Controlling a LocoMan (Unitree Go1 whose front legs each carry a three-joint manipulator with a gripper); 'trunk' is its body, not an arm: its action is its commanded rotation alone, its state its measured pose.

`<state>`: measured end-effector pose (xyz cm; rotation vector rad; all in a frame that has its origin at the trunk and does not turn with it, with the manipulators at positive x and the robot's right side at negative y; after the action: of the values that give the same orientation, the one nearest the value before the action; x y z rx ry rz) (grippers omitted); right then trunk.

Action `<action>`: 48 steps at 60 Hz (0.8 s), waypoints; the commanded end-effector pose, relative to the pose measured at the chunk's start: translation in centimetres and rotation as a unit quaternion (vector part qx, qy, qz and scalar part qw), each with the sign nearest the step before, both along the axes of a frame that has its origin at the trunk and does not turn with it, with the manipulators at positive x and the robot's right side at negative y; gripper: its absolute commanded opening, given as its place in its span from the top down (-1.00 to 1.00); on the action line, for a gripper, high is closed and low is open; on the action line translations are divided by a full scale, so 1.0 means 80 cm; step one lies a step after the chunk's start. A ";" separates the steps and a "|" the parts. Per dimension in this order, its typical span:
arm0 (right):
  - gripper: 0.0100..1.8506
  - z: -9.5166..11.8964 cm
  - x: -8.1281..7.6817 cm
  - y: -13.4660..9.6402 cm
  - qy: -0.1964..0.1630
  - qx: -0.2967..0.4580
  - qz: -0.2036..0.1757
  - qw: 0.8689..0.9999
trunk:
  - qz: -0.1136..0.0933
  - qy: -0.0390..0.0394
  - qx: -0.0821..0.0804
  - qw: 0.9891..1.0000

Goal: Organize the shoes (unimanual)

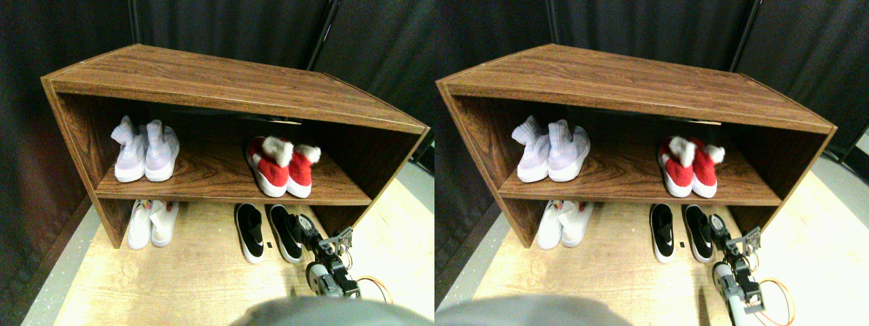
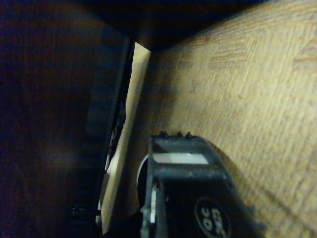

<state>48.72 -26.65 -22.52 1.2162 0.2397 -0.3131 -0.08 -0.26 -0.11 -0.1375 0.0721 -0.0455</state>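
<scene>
The gripper [image 1: 307,227] sits beside the right black shoe [image 1: 285,233] on the floor under the shelf [image 1: 231,187]; I cannot tell if it is open. It seems to be nudging this shoe straight. Next it needs a gentle push.

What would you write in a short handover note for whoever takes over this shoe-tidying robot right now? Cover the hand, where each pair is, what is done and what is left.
Right hand: low at the floor, just right of the black pair; whether it is open or shut cannot be told.
Shelf board: lavender pair on the left, red pair with white trim on the right, each side by side.
Floor under the shelf: white pair on the left, black pair on the right, each side by side.
Done: the lavender, red and white pairs look lined up.
Left: probably just push the black pair together, then pull the arm clear.
</scene>
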 end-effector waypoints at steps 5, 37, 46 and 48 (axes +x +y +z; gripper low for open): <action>0.94 -0.011 0.003 0.011 0.001 -0.010 0.021 1.000 | 0.016 0.008 -0.012 1.000; 0.94 -0.008 -0.016 0.047 0.001 0.024 0.034 0.999 | 0.022 0.016 -0.021 0.999; 0.94 -0.004 -0.018 0.058 0.001 0.034 0.033 0.999 | 0.024 0.015 -0.023 0.999; 0.94 -0.002 -0.020 0.061 -0.001 0.028 0.030 0.999 | 0.025 0.015 -0.023 0.999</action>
<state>47.07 -22.39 -23.52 1.2678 0.3084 -0.2882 -0.34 -0.29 -0.24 -0.1713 0.0813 -0.0152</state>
